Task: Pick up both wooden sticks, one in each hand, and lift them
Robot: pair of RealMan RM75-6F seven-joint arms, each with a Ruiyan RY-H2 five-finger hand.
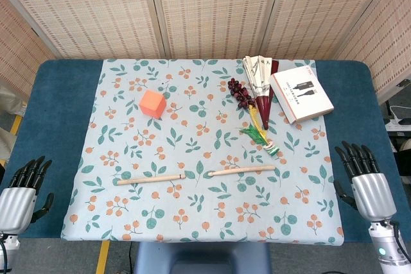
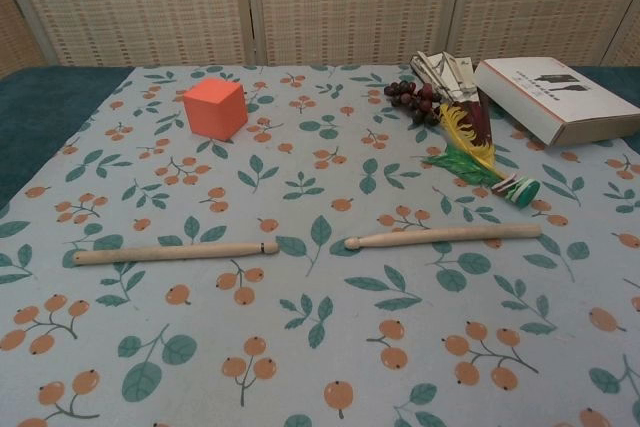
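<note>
Two wooden sticks lie end to end on the floral tablecloth (image 1: pixel 218 133). The left stick (image 1: pixel 151 178) (image 2: pixel 175 251) is toward my left side, the right stick (image 1: pixel 241 171) (image 2: pixel 443 237) toward my right. My left hand (image 1: pixel 22 190) hovers at the table's front left corner, fingers apart, holding nothing. At the front right edge my right hand (image 1: pixel 365 181) is also spread and empty. Both hands are well off to the sides of the sticks. The chest view shows no hand.
An orange cube (image 1: pixel 153 104) (image 2: pixel 214 107) sits at the back left. A folded fan (image 1: pixel 260 85), dark bead string (image 1: pixel 239 92) and feathered shuttlecock (image 1: pixel 260 134) lie at the back right, beside a white box (image 1: pixel 301 93) (image 2: pixel 555 97).
</note>
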